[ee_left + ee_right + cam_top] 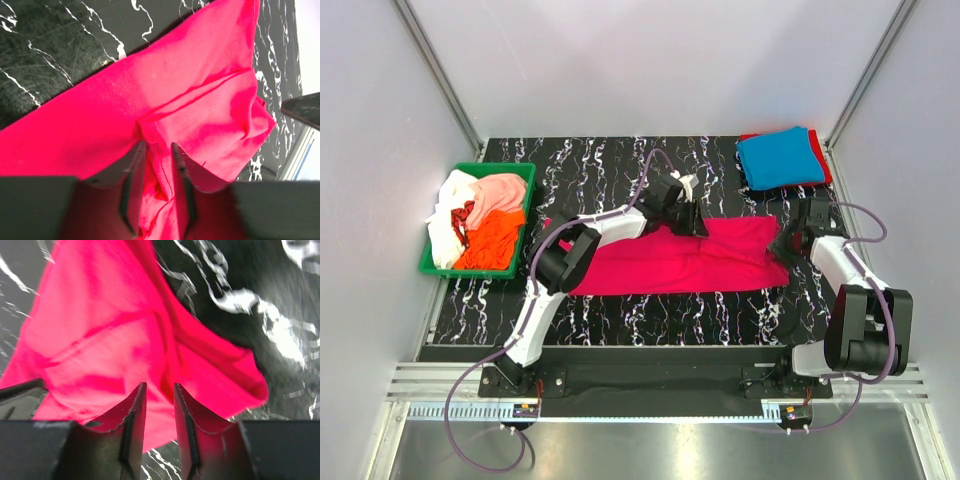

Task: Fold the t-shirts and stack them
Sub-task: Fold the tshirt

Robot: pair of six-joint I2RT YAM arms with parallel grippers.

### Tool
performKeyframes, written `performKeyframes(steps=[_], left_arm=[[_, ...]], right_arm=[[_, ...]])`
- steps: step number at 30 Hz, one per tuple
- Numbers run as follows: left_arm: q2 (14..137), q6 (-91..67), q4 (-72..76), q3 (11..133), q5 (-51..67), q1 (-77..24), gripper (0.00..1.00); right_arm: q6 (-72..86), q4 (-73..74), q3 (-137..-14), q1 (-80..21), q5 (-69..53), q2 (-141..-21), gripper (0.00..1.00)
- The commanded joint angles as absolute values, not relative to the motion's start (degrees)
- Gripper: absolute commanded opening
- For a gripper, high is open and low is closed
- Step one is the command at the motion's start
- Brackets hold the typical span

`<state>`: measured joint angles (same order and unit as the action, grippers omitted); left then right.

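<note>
Magenta t-shirt (670, 262): soft, creased long band on marbled desk (620, 310).
My left fingers (131, 195): apart, cloth between.
My right fingers (131, 425): apart.

Six t-shirts (670, 265), three in one green bin (498, 166)

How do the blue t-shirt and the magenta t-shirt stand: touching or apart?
Apart. The top view shows bare table between the blue t-shirt and the magenta t-shirt.
</note>
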<state>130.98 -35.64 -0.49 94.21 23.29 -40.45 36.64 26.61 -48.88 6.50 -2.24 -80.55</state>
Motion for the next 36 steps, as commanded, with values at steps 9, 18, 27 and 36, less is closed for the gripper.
performKeyframes(steps=[9, 18, 27, 36], left_arm=[[123.6, -31.0, -7.7, 95.5, 21.1, -41.5, 0.34], [124.4, -29.7, -12.2, 99.4, 18.1, -43.3, 0.34], [130.3, -31.1, -9.3, 100.5, 22.6, -44.2, 0.34], [137.2, -29.5, -17.1, 104.5, 18.5, -43.6, 0.34]], right_arm=[[41.3, 25.2, -44.6, 6.7, -2.6, -78.0, 0.38], [42.1, 22.1, -42.5, 6.7, -3.3, -79.3, 0.38], [42.5, 17.8, -42.2, 6.7, -4.3, -83.0, 0.31], [43.1, 23.0, -40.0, 6.7, 8.6, -79.8, 0.00]])
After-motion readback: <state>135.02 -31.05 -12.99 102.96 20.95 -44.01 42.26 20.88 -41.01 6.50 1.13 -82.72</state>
